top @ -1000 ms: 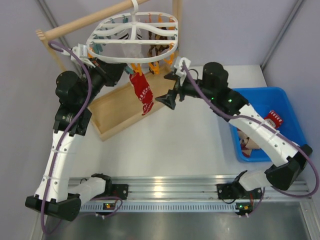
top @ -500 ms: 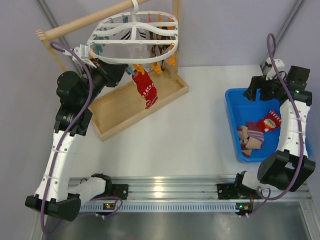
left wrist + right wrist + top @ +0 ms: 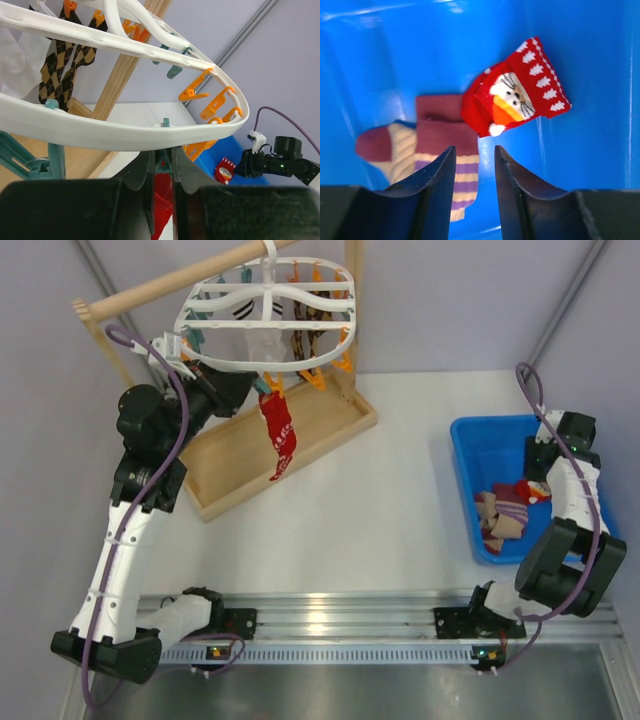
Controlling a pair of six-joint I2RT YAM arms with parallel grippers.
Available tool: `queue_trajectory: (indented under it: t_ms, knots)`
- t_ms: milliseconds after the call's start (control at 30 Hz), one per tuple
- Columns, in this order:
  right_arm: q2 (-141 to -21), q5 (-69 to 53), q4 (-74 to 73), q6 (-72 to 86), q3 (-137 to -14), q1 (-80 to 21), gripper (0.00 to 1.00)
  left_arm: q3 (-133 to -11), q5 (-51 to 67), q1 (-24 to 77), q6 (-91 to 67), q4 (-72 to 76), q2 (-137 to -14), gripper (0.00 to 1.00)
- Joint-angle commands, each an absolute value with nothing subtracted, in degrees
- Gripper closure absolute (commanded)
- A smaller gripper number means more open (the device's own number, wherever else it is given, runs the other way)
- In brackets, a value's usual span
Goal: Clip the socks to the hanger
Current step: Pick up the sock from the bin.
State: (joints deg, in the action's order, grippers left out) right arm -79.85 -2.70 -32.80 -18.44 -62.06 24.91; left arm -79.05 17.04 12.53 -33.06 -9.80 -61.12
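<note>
**Socks.** One hanging sock [image 3: 279,435], red, hangs below the near rim of the hanger [image 3: 225,364], over the tray of the wooden rack [image 3: 225,475]. Some others lie in the blue bin [image 3: 480,445], well apart at the right. There a face sock [image 3: 517,90], red with white marks, lies touching a striped sock [image 3: 445,150].

**Left gripper** [image 3: 162,195]. It sits just under the hanger's rim. Its fingers are drawn close onto a teal clip [image 3: 164,162], and red fabric shows between them just below.

**Right gripper** [image 3: 472,195]. It hangs over the bin with fingers apart and nothing between them. The face sock is directly beneath.

**Hazards, as judged:**
- Sock drop. How deep the clip bites the red fabric is hidden. If only the edge is caught, the sock would likely slip into the tray once the left fingers let go.
- Hanger swing. The frame hangs from a hook on the rod, so a sideways pull by the left arm could set it rocking. That could shake the sock loose or shift the free clips away from where the next sock is to be presented.
- Double pick. The two bin socks touch, so a straight descent may pinch both.
- Poor grasp. The striped sock lies folded, and a bite on its middle leaves no free cuff to feed into a clip.
- Bin contact. The socks lie near a wall, and a finger landing on it could shove the bin.
</note>
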Motion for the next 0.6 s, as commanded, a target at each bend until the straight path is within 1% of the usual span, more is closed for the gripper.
queue_trajectory:
  t_ms: [0, 167, 433, 567]
  knots:
    - [-84.2, 1.8, -27.3, -20.7, -62.7, 27.2, 0.65, -79.1, 16.3, 12.7, -32.5, -6.5, -60.6, 1.00]
    - [-89.0, 1.1, -22.7, -24.6, -62.1, 28.0, 0.66, -78.6, 16.7, 12.7, -32.7, -6.2, -60.4, 1.00]
    - [-96.9, 0.3, -26.6, -36.6, -67.2, 29.4, 0.64, -78.7, 16.2, 12.7, -32.2, -6.8, -60.0, 1.00]
    - [-101.8, 0.9, -27.9, -38.4, -69.6, 29.7, 0.63, -78.5, 16.1, 12.7, -32.1, -6.5, -60.0, 1.00]
